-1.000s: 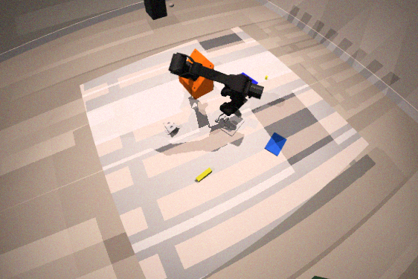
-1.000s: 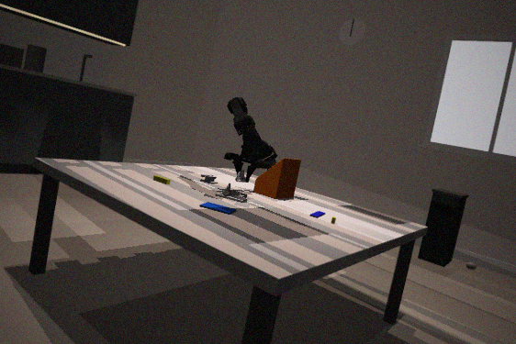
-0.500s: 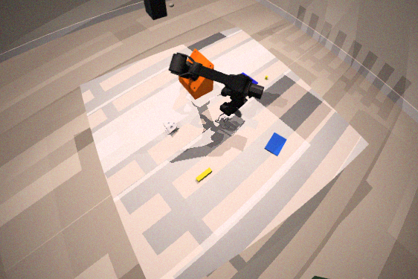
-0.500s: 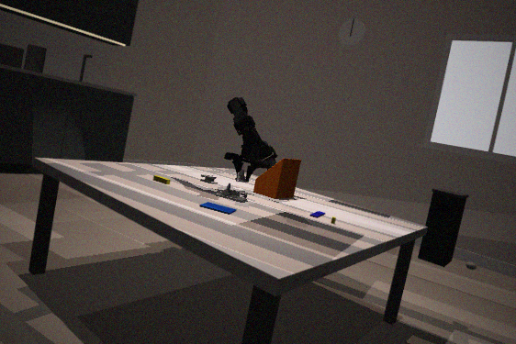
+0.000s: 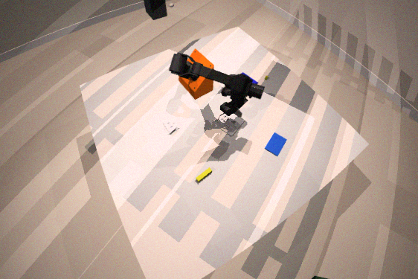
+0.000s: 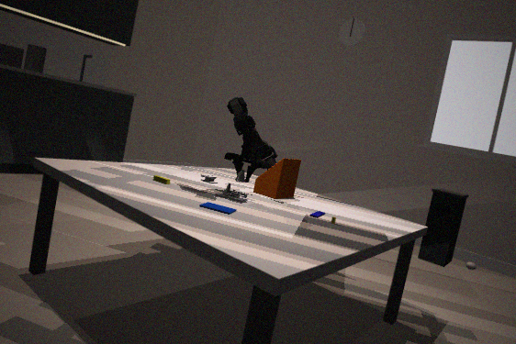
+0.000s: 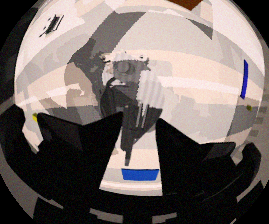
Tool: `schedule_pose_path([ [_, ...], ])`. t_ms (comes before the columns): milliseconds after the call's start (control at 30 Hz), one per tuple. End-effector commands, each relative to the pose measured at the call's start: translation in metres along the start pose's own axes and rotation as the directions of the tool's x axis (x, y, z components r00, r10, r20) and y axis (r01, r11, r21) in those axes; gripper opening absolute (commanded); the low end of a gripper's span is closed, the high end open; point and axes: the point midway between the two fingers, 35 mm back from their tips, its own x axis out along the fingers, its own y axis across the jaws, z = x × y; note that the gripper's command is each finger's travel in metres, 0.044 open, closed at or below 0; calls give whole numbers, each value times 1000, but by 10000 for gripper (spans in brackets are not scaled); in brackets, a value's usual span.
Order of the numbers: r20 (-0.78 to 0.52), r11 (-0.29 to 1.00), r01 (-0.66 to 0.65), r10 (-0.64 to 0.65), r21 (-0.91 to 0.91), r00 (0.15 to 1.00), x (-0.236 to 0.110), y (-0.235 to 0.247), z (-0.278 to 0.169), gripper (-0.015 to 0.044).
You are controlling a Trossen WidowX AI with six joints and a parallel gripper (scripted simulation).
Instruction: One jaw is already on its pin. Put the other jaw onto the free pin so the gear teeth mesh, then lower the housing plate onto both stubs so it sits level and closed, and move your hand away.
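Observation:
My gripper (image 5: pixel 233 111) (image 6: pixel 243 178) (image 7: pixel 139 119) is above the base, its fingers part-way apart and shut on a loose jaw. A pale ribbed part of the jaw (image 7: pixel 150 92) shows beyond the fingertips in the wrist view. The grey base (image 5: pixel 233 128) (image 6: pixel 236 195) lies on the table in the arm's shadow. Grey parts stand on it, but the seated jaw and the free pin cannot be told apart clearly. Whether the gear teeth touch is hidden. The small housing plate (image 5: pixel 170 127) (image 6: pixel 208 178) (image 7: pixel 51 25) lies apart from the base.
An orange block (image 5: pixel 204 85) (image 6: pixel 278 181) stands beside the arm. A blue plate (image 5: pixel 275 144) (image 6: pixel 218 207) (image 7: pixel 140 174), a yellow bar (image 5: pixel 204 175) (image 6: pixel 162 180), a dark blue piece (image 6: pixel 318 214) (image 7: pixel 244 79) and a tiny yellowish piece (image 5: pixel 266 77) (image 6: pixel 333 220) lie around.

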Motion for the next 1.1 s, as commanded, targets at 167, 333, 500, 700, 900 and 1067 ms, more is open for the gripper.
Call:
schedule_pose_path([
  [167, -1, 1000, 3, -3, 3, 1000, -1, -1, -1, 134],
  [333, -2, 1000, 3, -3, 4, 1000, 5, -1, -1, 134],
  [500, -2, 1000, 4, -4, 4, 1000, 13, -2, -2, 134],
  [700, -2, 1000, 3, -3, 4, 1000, 23, -2, -2, 134],
  [900, -2, 1000, 3, -3, 5, 1000, 33, -1, -2, 134],
  [1067, -2, 1000, 2, -2, 5, 1000, 41, -1, -1, 134],
])
